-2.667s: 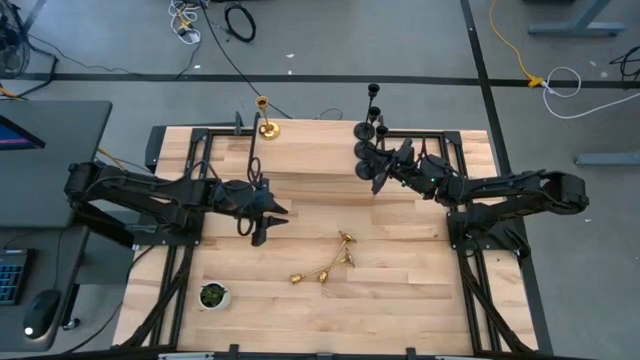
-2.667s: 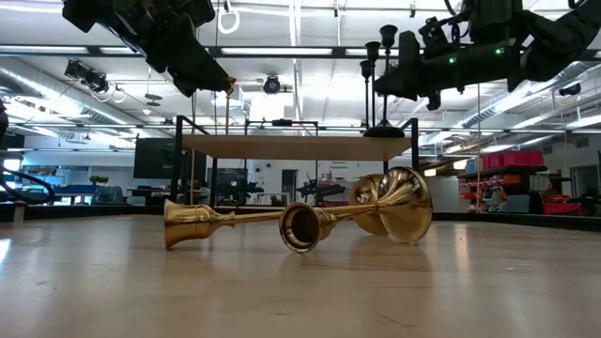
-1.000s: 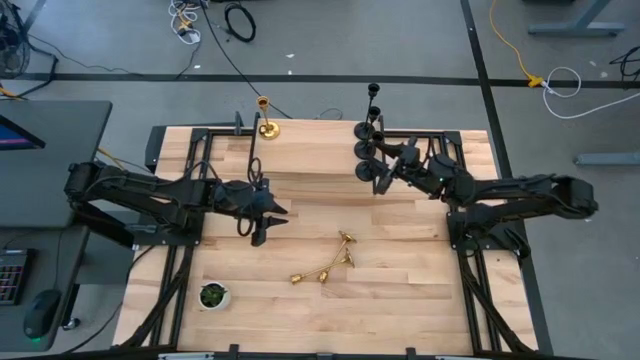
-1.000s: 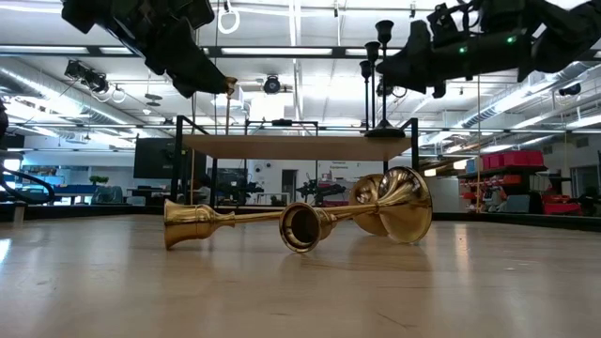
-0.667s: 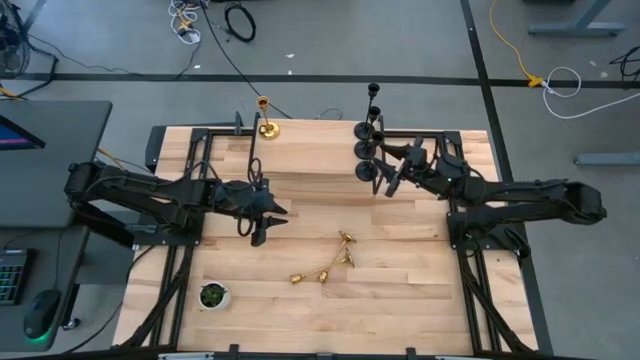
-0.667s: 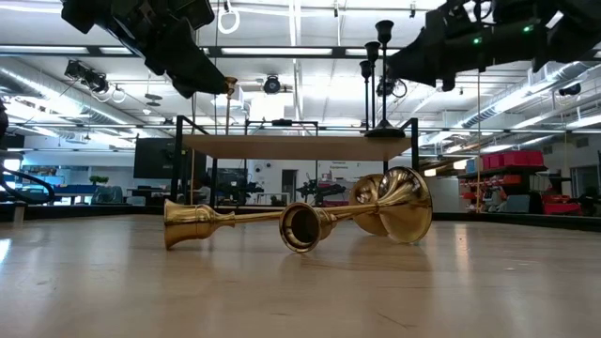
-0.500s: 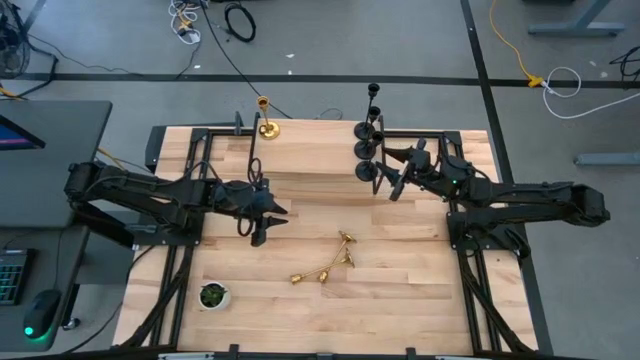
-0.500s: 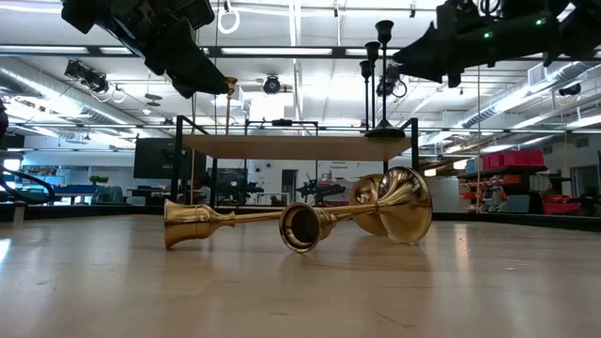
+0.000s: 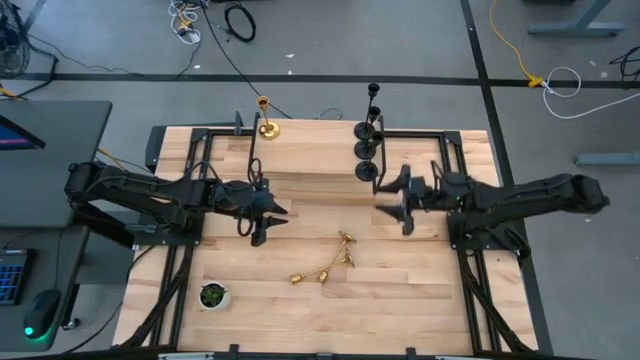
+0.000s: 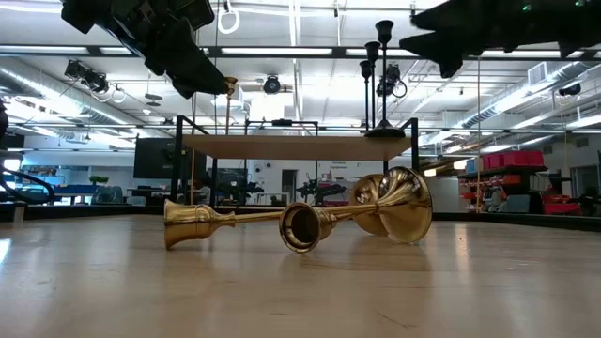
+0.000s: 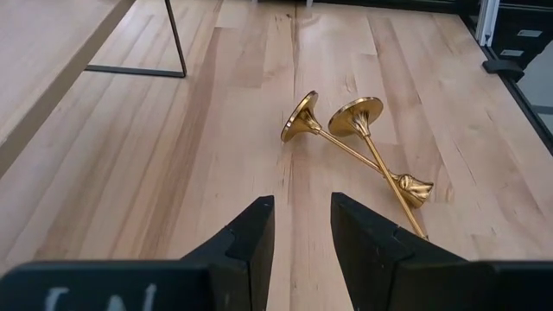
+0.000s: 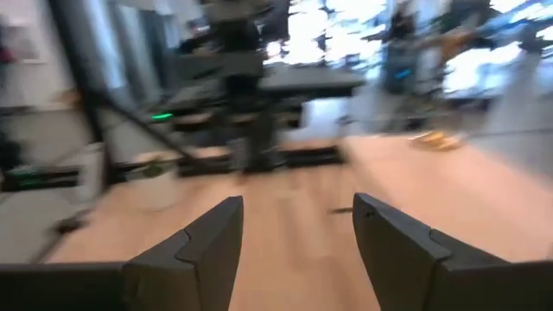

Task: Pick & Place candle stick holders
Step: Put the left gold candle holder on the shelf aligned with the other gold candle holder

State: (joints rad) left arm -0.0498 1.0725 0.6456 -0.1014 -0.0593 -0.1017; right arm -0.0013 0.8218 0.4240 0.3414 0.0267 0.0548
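Nearest, lying on the wooden table (image 9: 400, 290): two gold candle stick holders (image 9: 328, 260), crossed and touching. Above mid-table: left gripper (image 9: 262, 222), fingers apart, empty; right gripper (image 9: 398, 200), fingers wide, empty. Farthest, on the raised shelf (image 9: 310, 155): one gold holder (image 9: 266, 120) upright, three black holders (image 9: 368, 145) clustered.

I can read almost no text from my station. The one trace of lettering is on the left wrist camera housing (image 11: 95, 294), the dark bar along the near edge of that view: pale strokes, cut off by the frame, too partial for me to make into a word. In the low view, the red bins (image 10: 512, 160) and the screens in the room beyond the table show no label I can make out. The monitor (image 9: 18, 135) far left in the high view shows colour only, no legible characters.
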